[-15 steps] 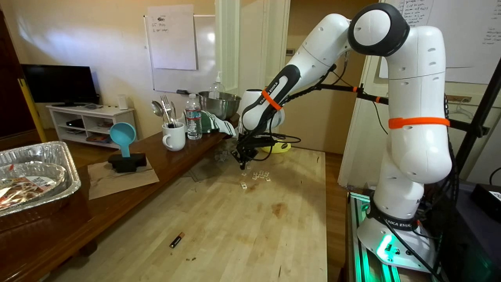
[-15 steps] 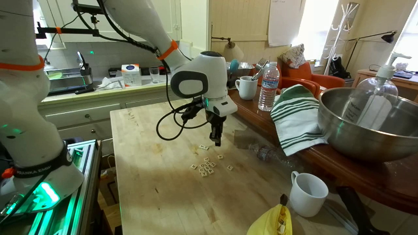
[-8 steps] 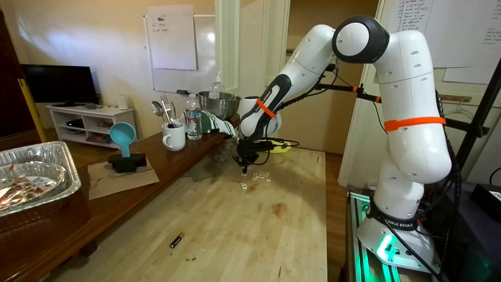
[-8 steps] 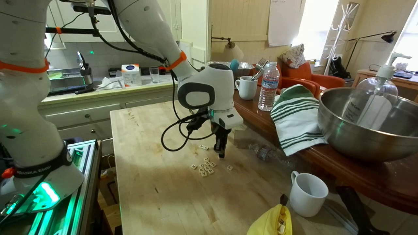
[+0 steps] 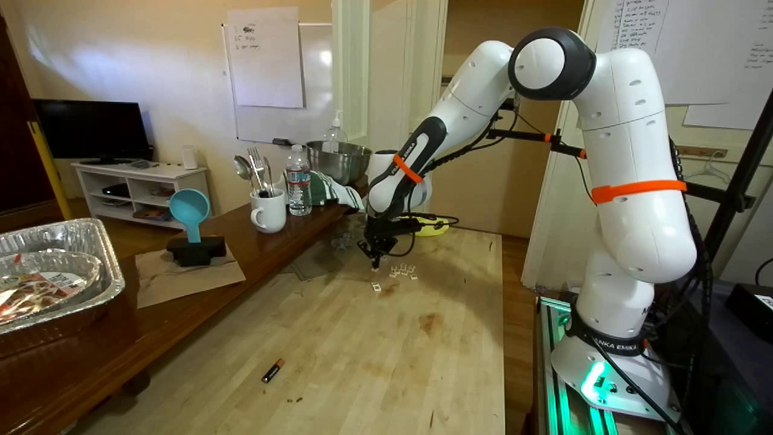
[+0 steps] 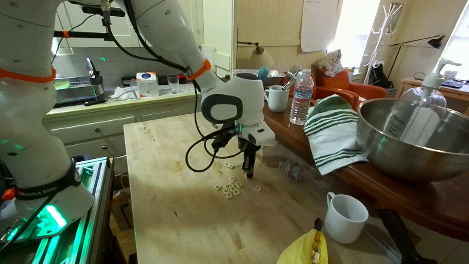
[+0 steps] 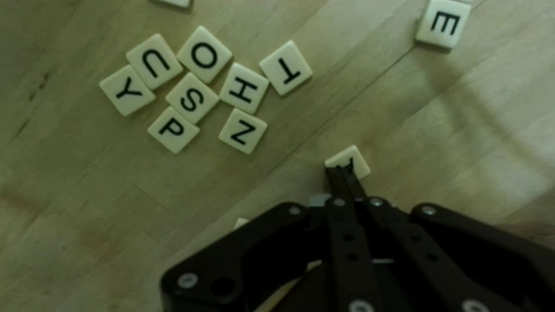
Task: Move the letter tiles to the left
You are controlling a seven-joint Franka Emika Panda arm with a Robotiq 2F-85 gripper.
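fingers (image 7: 340, 190): black, clenched together, tips over one letter tile (image 7: 352, 157), partly covering its letter; contact cannot be told. other letter tiles (image 7: 192, 98): pale, square, black-lettered; several touching in a cluster, rest scattered near. wooden surface (image 6: 190, 234): wide margin from tiles to robot-side edge.

Striped towel (image 6: 332, 134) and big steel bowl (image 6: 397, 157) are chilling well right of the claw (image 6: 249, 175) in an exterior view, plus a white mug (image 6: 342, 223) and yellow pouch (image 6: 300, 249) sit nearer the camera than it.
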